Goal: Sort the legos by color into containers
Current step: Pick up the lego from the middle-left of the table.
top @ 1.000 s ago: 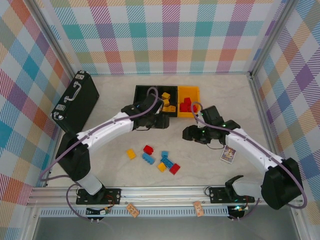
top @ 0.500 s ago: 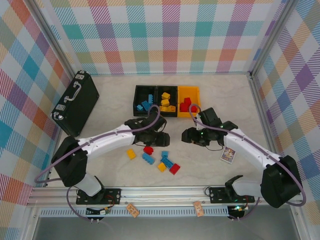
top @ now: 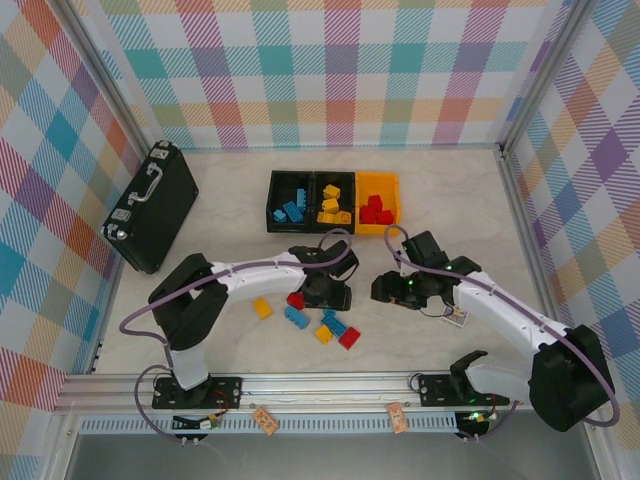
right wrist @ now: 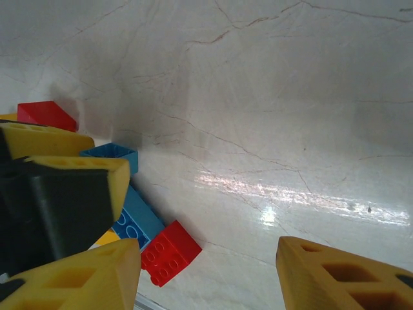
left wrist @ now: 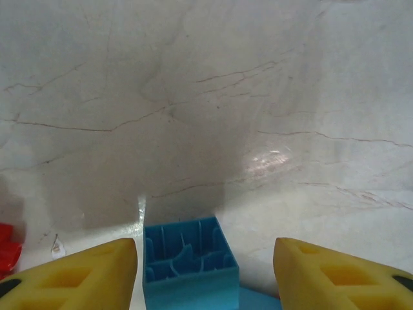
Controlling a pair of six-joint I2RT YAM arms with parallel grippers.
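The left gripper (left wrist: 205, 261) is spread wide, its fingers on either side of an upturned blue brick (left wrist: 188, 258) without touching it. Just to its right, the right gripper (right wrist: 205, 268) is also spread and empty over the bare table (top: 450, 190). The loose legos (top: 296, 317) lie near centre. The containers (top: 378, 178), farther back, hold blue, yellow and red bricks.
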